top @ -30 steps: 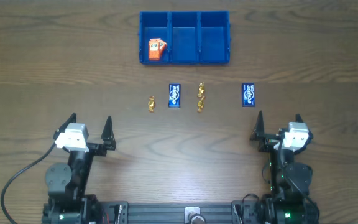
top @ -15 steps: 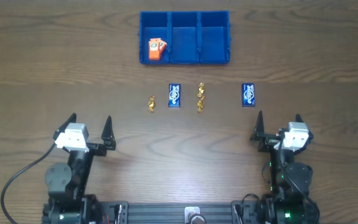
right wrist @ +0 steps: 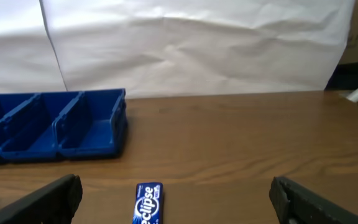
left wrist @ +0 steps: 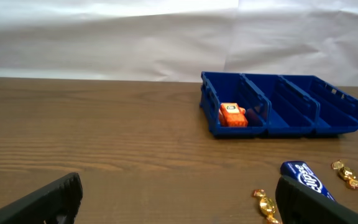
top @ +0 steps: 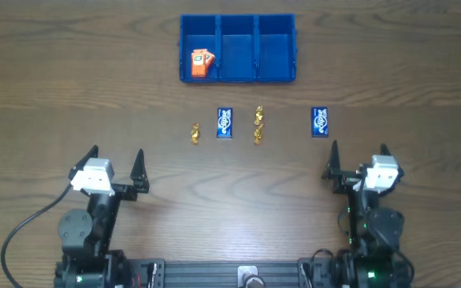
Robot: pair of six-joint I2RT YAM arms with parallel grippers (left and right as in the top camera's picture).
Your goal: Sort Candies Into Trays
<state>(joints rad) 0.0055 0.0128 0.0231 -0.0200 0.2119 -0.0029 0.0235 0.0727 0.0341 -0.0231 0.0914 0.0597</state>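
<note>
The biggest sweets I saw were two flat bars in dark blue wrappers with pale print, lying lengthwise on the table in a loose row on the arms' side of the tray. The left blue bar (top: 225,122) (left wrist: 306,180) lay below the tray's middle, and the right blue bar (top: 320,122) (right wrist: 148,202) lay well apart from it, out past the tray's right end. Next in size was the orange candy (top: 202,64) (left wrist: 232,115), a blocky packet with a small pale label. Smallest were the twists in gold foil. A pair of gold candies (top: 258,126) sat one behind the other, just beside the left bar on its right. A lone gold candy (top: 196,133) (left wrist: 265,204) sat near that bar on its left. The blue tray (top: 238,52) (left wrist: 291,127) (right wrist: 92,140) had three compartments side by side, and the orange candy lay in the left one. The table (top: 422,80) was dark brown wood grain, and a creased white sheet (left wrist: 104,37) hung behind its far edge. The left gripper (top: 117,152) and the right gripper (top: 358,149) both sat near their bases with fingers spread wide, nothing between them, well short of the sweets.
</note>
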